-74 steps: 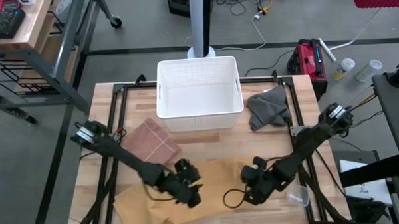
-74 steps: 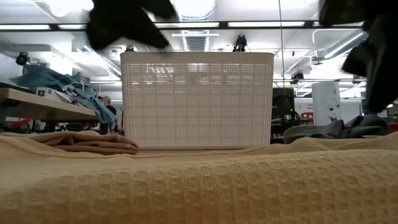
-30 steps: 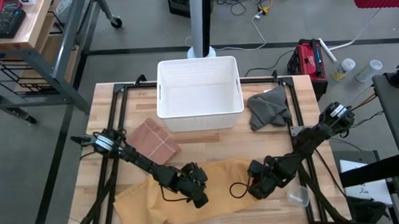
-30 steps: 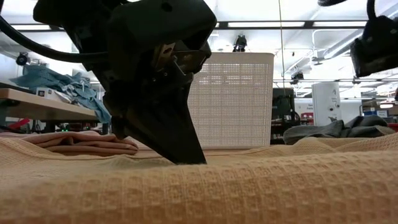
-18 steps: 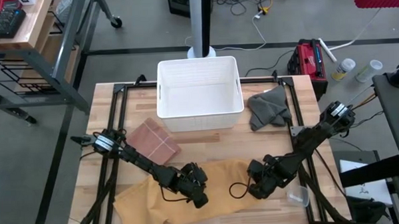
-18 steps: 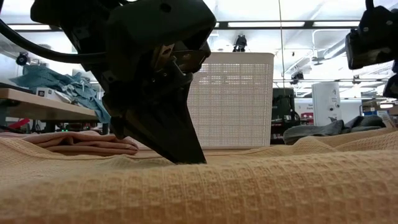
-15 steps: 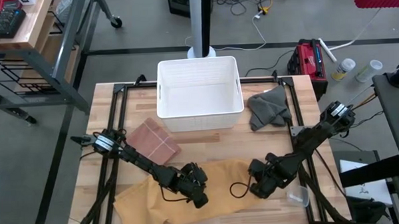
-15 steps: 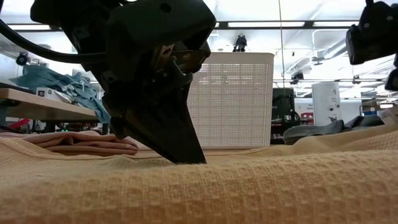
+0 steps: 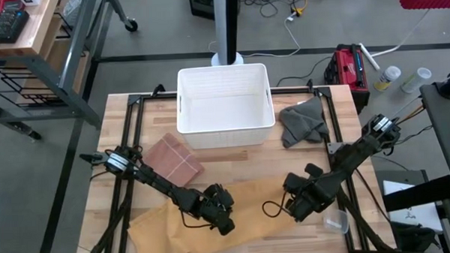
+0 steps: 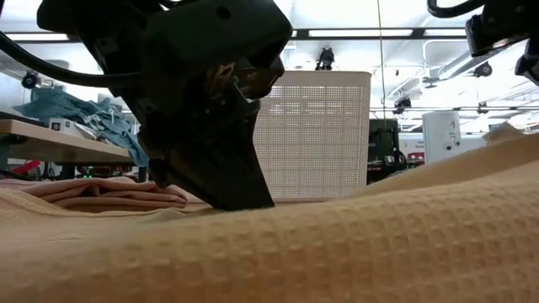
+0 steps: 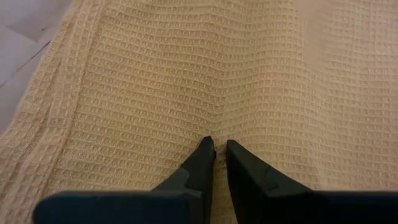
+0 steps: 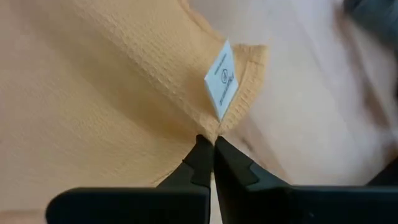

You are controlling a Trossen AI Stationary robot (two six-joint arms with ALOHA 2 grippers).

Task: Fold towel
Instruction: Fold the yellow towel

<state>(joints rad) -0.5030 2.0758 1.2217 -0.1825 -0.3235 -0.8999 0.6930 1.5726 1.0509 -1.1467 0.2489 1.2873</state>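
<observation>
Towel (image 9: 243, 208), tan waffle weave, lies spread over the near half of my table (image 9: 234, 160), light wood planks with a black frame around the edges. My left claw (image 9: 222, 218) is down on the towel near its middle, fingers pinched together on a small ridge of cloth; in the left wrist view the two dark tips (image 11: 206, 149) nearly meet over the weave. My right claw (image 9: 297, 205) is at the towel's right edge, clenched on the hem just beside a small white label (image 12: 221, 79), and that side of the cloth is lifted off the table, rising to the right in the low view.

Table also carries a white slatted basket (image 9: 225, 99) at the far middle, a folded reddish-brown cloth (image 9: 175, 160) to its near left, a crumpled grey cloth (image 9: 302, 121) to its right, and a clear plastic cup (image 9: 336, 221) near the right front corner, beside the right arm.

Floor around the table is grey. A white post (image 9: 225, 25) stands behind the basket with cables on the floor near it. A red case (image 9: 348, 64) sits off the far right corner, a wooden bench (image 9: 15, 25) off the far left. In the low view I see ceiling strip lights (image 10: 337, 33) and blue fabric piled on a bench at left (image 10: 80, 118).
</observation>
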